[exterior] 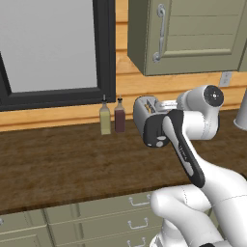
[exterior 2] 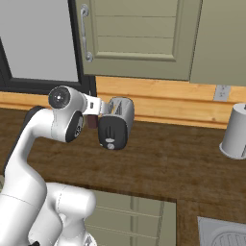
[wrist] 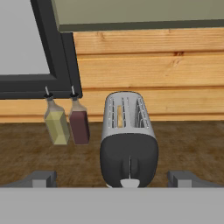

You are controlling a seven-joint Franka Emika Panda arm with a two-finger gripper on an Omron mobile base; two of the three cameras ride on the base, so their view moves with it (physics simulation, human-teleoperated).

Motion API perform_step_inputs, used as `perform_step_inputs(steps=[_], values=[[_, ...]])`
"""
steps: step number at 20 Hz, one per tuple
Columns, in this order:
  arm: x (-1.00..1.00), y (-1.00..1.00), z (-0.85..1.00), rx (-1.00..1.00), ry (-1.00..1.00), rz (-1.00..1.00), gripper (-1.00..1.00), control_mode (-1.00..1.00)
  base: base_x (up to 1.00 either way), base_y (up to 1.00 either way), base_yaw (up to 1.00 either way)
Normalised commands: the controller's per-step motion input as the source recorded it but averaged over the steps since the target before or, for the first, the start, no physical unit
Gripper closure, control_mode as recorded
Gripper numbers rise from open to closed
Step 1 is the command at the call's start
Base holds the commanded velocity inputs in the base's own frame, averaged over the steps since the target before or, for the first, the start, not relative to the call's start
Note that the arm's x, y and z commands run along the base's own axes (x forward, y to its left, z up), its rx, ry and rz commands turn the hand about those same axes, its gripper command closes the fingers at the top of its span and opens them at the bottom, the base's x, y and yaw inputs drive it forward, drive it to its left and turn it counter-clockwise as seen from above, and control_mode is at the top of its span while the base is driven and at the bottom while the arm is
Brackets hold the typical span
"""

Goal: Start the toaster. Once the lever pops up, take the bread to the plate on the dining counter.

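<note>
The silver-white toaster [wrist: 128, 144] stands on the wooden kitchen counter [exterior: 58, 164], its dark end panel facing the hand camera. A light grey knob [wrist: 130, 182] sits low on that panel, under a thin vertical slit. A tan sliver of bread [wrist: 120, 116] shows inside the left slot. My gripper [wrist: 113, 179] is open, its fingertips [wrist: 41, 178] spread wider than the toaster and level with the panel's lower edge, a short way in front of it. The toaster [exterior: 150, 120] is partly hidden by my arm; from the right the toaster [exterior 2: 116, 123] stands beside my hand. The plate and dining counter are out of view.
Two small bottles, one yellow-green [wrist: 57, 124] and one dark red [wrist: 79, 124], stand just left of the toaster under a dark window frame [exterior: 105, 53]. A paper towel roll stands at the far right. A sink corner [exterior 2: 223, 233] lies at the lower right. Wall cabinets [exterior 2: 139, 33] hang above.
</note>
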Motion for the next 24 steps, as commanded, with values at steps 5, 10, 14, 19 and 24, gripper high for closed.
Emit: perform_step_inputs(steps=[5, 10, 14, 19, 24], values=[[0.00, 0.00, 0.00, 0.00, 0.00, 0.00, -1.00, -1.00, 0.00, 0.00, 0.00], [0.00, 0.00, 0.00, 0.00, 0.00, 0.00, -1.00, -1.00, 0.00, 0.00, 0.00], [0.00, 0.00, 0.00, 0.00, 0.00, 0.00, -1.00, -1.00, 0.00, 0.00, 0.00], [0.00, 0.00, 0.00, 0.00, 0.00, 0.00, -1.00, -1.00, 0.00, 0.00, 0.00], [0.00, 0.00, 0.00, 0.00, 0.00, 0.00, -1.00, -1.00, 0.00, 0.00, 0.00]])
